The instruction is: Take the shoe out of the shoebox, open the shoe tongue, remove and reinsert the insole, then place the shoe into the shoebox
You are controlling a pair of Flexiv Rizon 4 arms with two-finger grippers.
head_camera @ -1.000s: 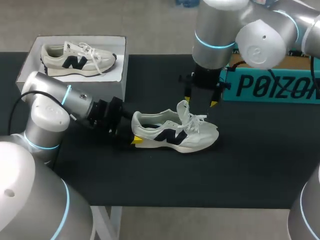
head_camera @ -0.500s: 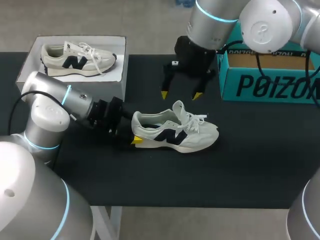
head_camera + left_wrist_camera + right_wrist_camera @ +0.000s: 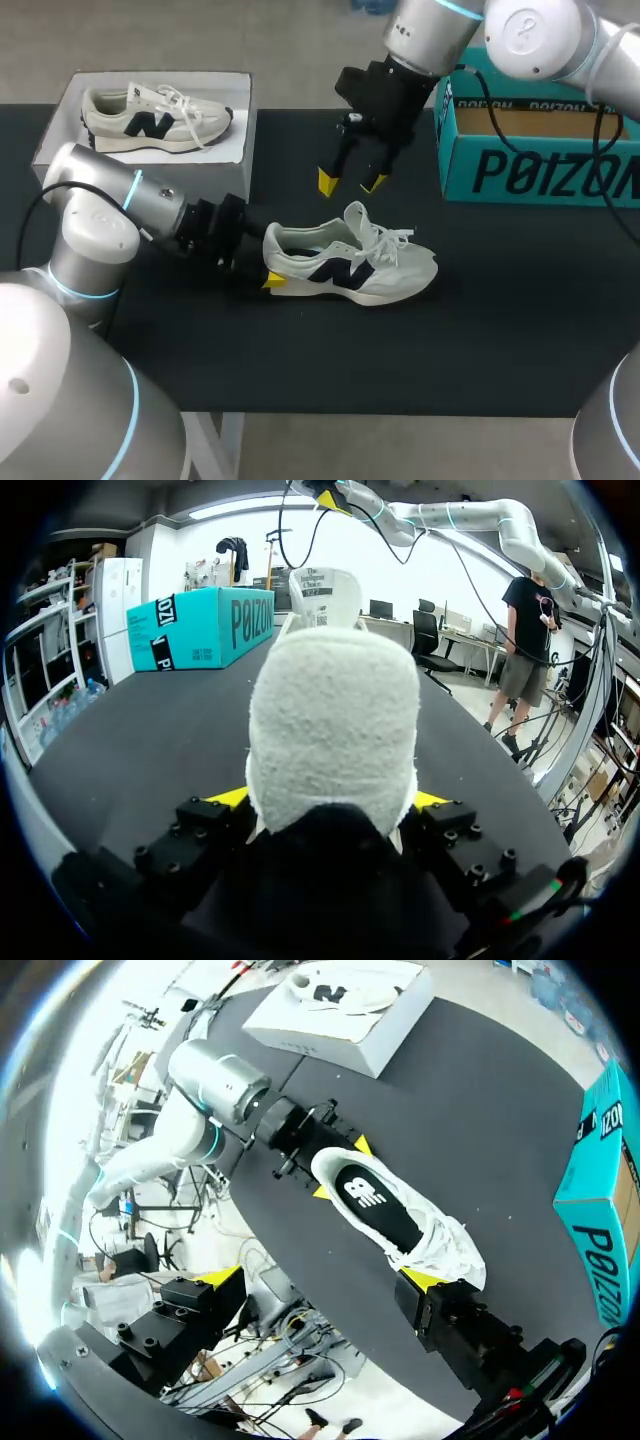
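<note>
A white sneaker [image 3: 350, 264] with a dark logo lies on its sole mid-table, toe to the right, its tongue [image 3: 357, 216] standing up. My left gripper [image 3: 266, 268] is shut on the sneaker's heel [image 3: 335, 730], with its yellow fingertips [image 3: 228, 798] on either side. My right gripper [image 3: 350, 181] hangs open above the table behind the shoe, with nothing between its fingers. From the right wrist view the sneaker [image 3: 405, 1215] lies below, showing its black insole [image 3: 372, 1198] inside. The teal shoebox [image 3: 540, 150] stands open at the back right.
A white box [image 3: 60, 120] at the back left holds a second, matching sneaker [image 3: 155, 118]. The black table surface [image 3: 400, 360] is bare in front of the shoe. The teal shoebox [image 3: 200, 625] is ahead of the left gripper, off to the side.
My right gripper has left the shoe's tongue, risen, moved back and left, and its fingers have spread wider. The left gripper and the shoe have stayed put.
</note>
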